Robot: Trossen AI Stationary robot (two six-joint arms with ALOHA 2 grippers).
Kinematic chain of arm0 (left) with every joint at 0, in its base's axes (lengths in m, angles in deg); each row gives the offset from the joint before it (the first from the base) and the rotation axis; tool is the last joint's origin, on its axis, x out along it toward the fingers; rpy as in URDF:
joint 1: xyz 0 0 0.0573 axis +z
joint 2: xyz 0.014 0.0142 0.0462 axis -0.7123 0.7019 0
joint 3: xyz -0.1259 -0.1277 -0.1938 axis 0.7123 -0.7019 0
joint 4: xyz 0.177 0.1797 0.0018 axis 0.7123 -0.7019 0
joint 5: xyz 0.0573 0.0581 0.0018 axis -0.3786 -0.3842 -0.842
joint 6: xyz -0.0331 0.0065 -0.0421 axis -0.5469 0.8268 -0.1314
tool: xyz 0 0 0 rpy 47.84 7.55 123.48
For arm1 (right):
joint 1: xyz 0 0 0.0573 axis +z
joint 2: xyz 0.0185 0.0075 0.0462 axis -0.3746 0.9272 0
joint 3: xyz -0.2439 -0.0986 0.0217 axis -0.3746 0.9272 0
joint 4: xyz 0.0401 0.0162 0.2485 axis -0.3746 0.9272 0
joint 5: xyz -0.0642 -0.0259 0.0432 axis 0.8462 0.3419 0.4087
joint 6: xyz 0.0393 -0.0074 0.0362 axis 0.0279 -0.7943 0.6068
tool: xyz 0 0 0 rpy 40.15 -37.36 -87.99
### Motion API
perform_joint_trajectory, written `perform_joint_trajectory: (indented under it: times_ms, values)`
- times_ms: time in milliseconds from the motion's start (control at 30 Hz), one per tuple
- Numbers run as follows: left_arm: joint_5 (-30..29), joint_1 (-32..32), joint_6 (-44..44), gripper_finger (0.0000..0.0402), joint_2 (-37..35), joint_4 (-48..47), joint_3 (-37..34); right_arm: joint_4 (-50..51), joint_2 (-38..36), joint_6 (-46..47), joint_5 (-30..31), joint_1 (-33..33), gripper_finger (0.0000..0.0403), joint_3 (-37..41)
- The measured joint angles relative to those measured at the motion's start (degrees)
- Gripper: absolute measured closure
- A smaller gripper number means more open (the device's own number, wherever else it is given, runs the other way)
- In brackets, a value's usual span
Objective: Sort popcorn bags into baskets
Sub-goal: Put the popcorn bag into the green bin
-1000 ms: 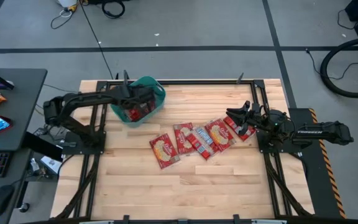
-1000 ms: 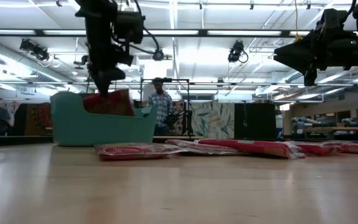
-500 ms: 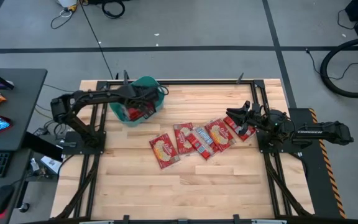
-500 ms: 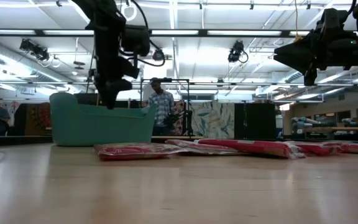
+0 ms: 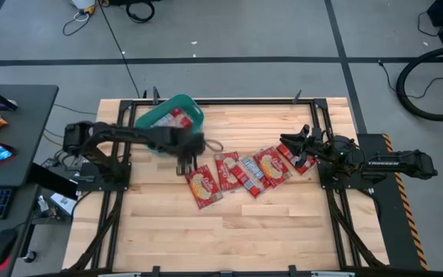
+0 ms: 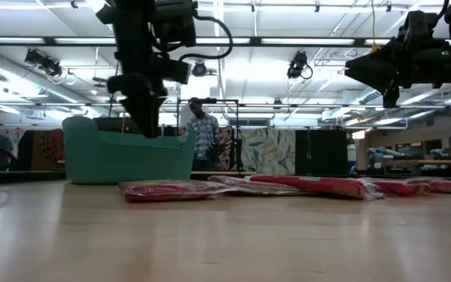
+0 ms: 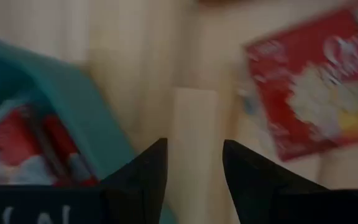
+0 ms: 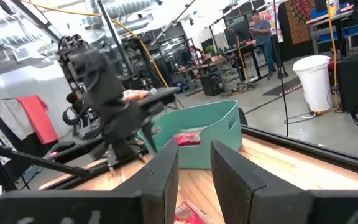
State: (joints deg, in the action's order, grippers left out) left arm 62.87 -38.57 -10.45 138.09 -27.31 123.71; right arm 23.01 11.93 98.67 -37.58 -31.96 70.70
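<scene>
1. Left tool (image 5: 185,158) sits between the teal basket (image 5: 154,123) and the row of popcorn bags (image 5: 241,173) on the bench (image 5: 283,223); the left wrist view shows its two fingers (image 7: 143,171) apart with nothing between them, bare wood showing in the gap.
2. Basket is just behind and to one side of the left tool, with red bags already inside it (image 7: 30,146). The nearest loose bag (image 5: 201,185) lies flat just ahead of the tool, not touching it.
3. Loose bags: about five, fanned and partly overlapping in a line running from near the left tool to right under the right tool.
4. Right tool (image 5: 297,150) hangs over the far end of that row, above the last bag (image 5: 298,158); its fingers (image 8: 160,174) are set apart with nothing held. It looks to be waiting.
5. Step in hand, as I judge it: left arm going for the next bag.
6. Doing it well: take the end bag closest to the tool, since it is the least overlapped. Come down over one short edge, fingers straddling that edge. Flat packet on wood is hard to get under, so press one finger down and pinch the rim rather than the middle.
7. Risk: grabbing two overlapped bags at once, or shoving the row sideways. Lift clear before swinging over the basket rim.
</scene>
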Motion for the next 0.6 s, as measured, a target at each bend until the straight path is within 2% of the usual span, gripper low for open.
perform_joint_trajectory:
  times_ms: [133,267,467,600]
  values:
    - [0.1,-5.7,0.6,0.0242,0.8,4.0,-2.8,0.0,0.0,0.0,0.0,0.0,0.0305,0.0]
    - [-0.6,-11.7,5.9,0.0242,3.1,6.2,-3.7,0.0,0.0,0.0,0.0,0.0,0.0305,0.0]
    - [-6.0,-19.4,10.1,0.0240,7.4,9.2,-3.8,0.0,0.0,0.0,0.1,0.0,0.0305,0.0]
    - [-9.3,-23.3,10.7,0.0221,9.8,10.3,-3.8,0.0,0.0,0.0,0.1,0.0,0.0305,0.0]
